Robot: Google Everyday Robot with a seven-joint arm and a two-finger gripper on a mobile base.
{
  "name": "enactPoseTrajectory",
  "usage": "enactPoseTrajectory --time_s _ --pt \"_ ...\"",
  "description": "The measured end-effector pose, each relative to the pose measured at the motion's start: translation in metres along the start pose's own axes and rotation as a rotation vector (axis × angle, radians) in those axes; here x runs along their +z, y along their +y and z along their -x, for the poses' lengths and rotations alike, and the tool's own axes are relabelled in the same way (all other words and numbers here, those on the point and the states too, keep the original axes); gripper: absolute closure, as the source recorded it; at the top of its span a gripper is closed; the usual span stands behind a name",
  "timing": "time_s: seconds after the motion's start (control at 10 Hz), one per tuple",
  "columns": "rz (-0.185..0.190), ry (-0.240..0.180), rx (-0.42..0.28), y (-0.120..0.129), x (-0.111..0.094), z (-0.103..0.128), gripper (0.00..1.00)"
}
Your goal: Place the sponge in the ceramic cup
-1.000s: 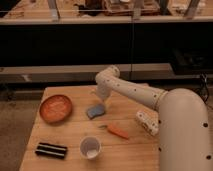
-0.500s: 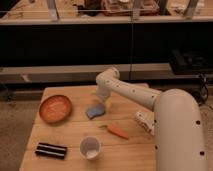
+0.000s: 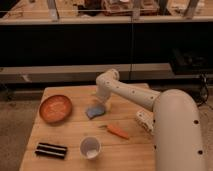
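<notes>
The blue-lavender sponge (image 3: 95, 111) lies flat on the wooden table (image 3: 75, 127), a little right of the orange plate. My gripper (image 3: 99, 102) hangs at the end of the white arm, right over the sponge's far edge, and it hides that edge. The white ceramic cup (image 3: 90, 147) stands upright near the table's front edge, well in front of the sponge, and holds nothing that I can see.
A wide orange plate (image 3: 55, 108) sits at the left. A black ridged block (image 3: 50, 150) lies at the front left. An orange carrot (image 3: 117, 131) lies right of the cup, and a white spotted object (image 3: 144, 120) beside the arm. Dark counters stand behind the table.
The arm has shifted slightly and sunk a little over the sponge. The sponge, cup and other objects stay where they were.
</notes>
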Motion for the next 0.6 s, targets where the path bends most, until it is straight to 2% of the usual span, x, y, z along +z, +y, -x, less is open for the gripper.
enactPoseTrajectory --time_s 0.2,0.3,0.4,0.6 --pt "0.014 -0.007 0.008 0.0 -0.001 -0.001 0.2" --pt "0.046 -0.037 0.029 -0.004 -0.004 0.001 0.2" --pt "0.095 -0.079 0.048 -0.01 -0.011 0.006 0.2" --pt "0.182 -0.146 0.085 -0.018 -0.034 0.012 0.2"
